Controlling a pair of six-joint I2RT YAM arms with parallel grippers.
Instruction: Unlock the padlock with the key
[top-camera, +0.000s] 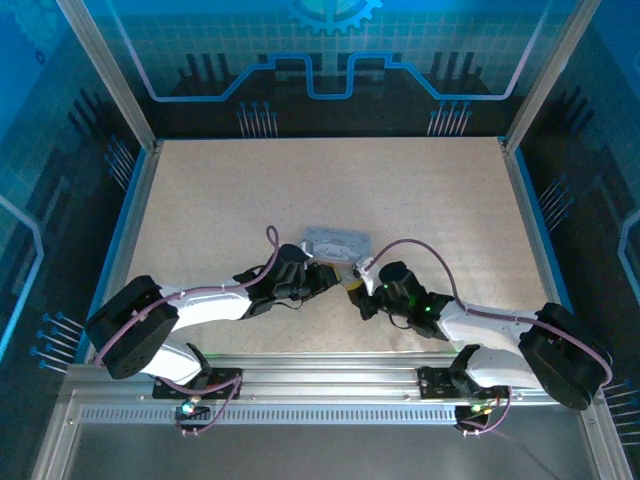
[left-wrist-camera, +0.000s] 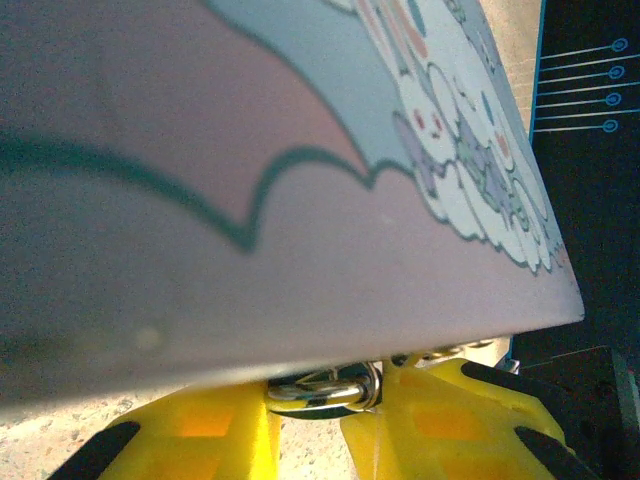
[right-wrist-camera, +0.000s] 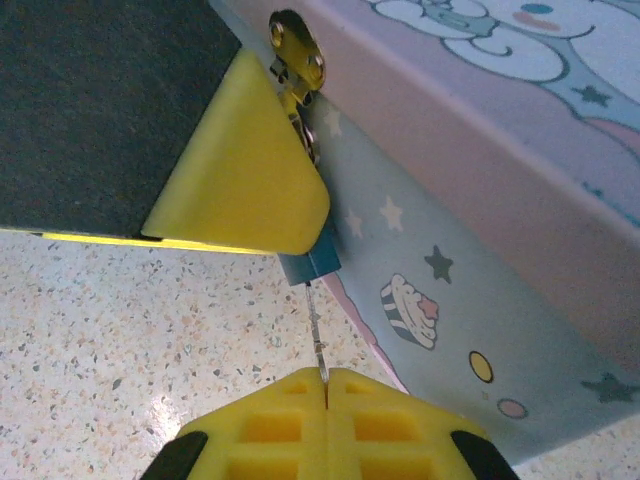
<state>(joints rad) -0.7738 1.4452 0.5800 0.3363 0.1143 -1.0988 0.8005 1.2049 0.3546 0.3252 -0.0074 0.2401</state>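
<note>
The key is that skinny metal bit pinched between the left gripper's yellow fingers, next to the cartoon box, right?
Not quite: the key is pinched by the right gripper, not the left gripper. The right wrist view shows the right one's yellow fingers shut on that skinny metal bit, next to the cartoon box.

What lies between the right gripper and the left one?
A thin key, pinched in the right gripper, pointing toward the left gripper; right wrist view.

Blue padlock (right-wrist-camera: 297, 50), slim key (right-wrist-camera: 318, 340) just below
</note>
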